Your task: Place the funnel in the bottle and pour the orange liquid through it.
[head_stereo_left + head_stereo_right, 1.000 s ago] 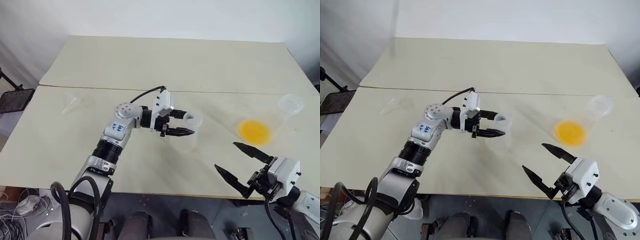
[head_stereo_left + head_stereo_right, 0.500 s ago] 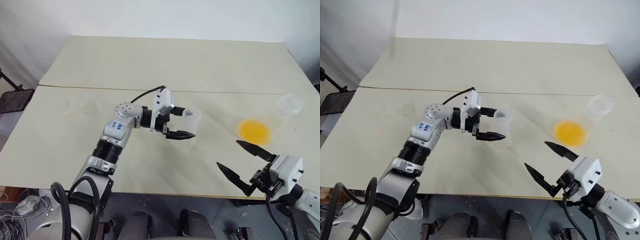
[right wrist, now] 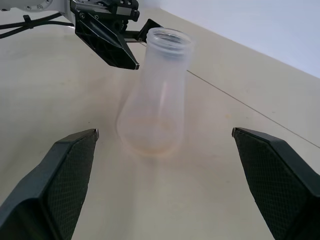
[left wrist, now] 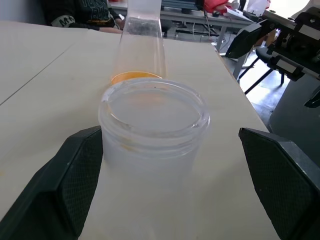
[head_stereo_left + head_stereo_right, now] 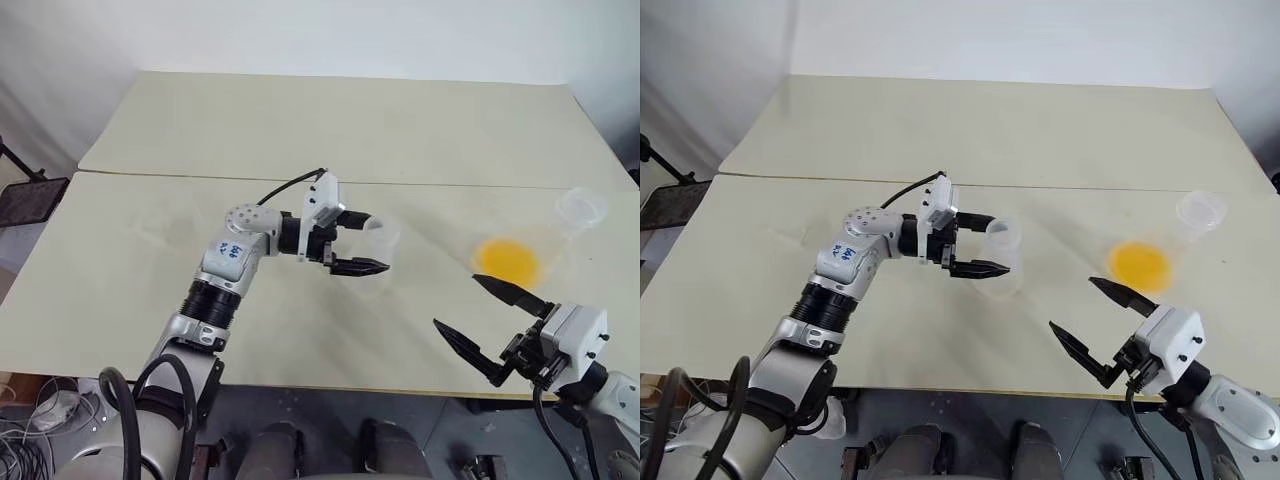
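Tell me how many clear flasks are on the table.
2: the smaller flask stands mid-table between the open left gripper's fingers; the larger flask, holding orange liquid, stands toward the table's right edge.

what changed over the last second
The left gripper opened around the neck of the bottle, letting it go; the bottle now stands upright between its spread fingers. The right gripper is open as before near the table's front edge, and the larger flask with the orange liquid has not moved.
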Available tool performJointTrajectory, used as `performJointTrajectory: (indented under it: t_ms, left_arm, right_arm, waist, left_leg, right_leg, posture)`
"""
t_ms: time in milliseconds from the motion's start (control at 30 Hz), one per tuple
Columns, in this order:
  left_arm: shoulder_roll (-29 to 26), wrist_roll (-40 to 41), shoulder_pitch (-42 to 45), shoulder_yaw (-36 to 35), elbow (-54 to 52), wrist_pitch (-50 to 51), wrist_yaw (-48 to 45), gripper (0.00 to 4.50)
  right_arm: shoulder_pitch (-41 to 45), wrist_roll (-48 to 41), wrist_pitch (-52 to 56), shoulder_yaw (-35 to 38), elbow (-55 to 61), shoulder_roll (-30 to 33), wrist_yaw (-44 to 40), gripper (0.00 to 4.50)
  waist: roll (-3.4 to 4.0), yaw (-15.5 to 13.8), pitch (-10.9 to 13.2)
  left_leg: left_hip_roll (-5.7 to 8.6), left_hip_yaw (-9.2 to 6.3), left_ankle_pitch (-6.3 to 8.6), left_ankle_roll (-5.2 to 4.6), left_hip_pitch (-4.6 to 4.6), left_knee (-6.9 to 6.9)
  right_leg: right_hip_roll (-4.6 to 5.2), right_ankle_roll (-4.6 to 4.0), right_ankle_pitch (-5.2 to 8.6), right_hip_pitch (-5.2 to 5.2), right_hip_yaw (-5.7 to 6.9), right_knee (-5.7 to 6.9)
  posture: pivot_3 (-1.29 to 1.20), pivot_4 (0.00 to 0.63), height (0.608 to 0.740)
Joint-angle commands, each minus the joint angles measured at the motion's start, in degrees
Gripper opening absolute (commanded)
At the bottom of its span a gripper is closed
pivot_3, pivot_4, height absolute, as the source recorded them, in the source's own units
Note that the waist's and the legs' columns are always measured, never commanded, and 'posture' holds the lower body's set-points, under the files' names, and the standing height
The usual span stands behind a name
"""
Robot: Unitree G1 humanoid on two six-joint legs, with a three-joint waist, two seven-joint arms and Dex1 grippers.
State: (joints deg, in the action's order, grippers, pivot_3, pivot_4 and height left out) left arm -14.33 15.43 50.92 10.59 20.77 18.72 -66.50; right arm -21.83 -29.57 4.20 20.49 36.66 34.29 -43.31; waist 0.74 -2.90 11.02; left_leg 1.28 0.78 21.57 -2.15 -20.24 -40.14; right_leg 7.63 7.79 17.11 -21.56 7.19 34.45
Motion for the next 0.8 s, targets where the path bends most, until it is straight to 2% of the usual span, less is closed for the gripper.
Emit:
performJointTrajectory:
  t_ms: [33, 467, 800]
  left_arm:
    - [-1.0, 0.8, 0.6, -0.9, -1.6, -0.1, -0.8, 4.47]
    - [-1.7, 0.4, 0.7, -1.4, -0.1, -1.4, -0.3, 4.47]
    - [-8.9, 3.6, 0.1, -5.1, -4.7, 5.1, -1.8, 4.47]
  right_arm:
    - [-0.2, -0.5, -0.5, 1.5, 0.8, 0.1, -0.1, 4.50]
    - [0.6, -0.4, -0.4, 1.4, 0.3, 0.2, -0.2, 4.50]
    - [1.5, -1.0, -0.1, 1.8, -0.6, 1.3, -1.5, 4.50]
  waist:
    - [0.00, 0.0, 0.0]
    - [0.00, 0.0, 0.0]
    - [0.00, 0.1, 0.0]
  left_leg:
    - [0.00, 0.00, 0.00, 0.00, 0.00, 0.00]
    - [0.00, 0.00, 0.00, 0.00, 0.00, -0.01]
    - [0.00, -0.01, 0.00, 0.00, 0.02, -0.01]
  right_leg:
    - [0.00, 0.00, 0.00, 0.00, 0.00, 0.00]
    - [0.00, 0.00, 0.00, 0.00, 0.00, 0.02]
    - [0.00, 0.00, 0.00, 0.00, -0.01, 0.07]
  posture:
    - [0.00, 0.150, 0.740]
    - [0.00, 0.150, 0.740]
    - [0.00, 0.150, 0.740]
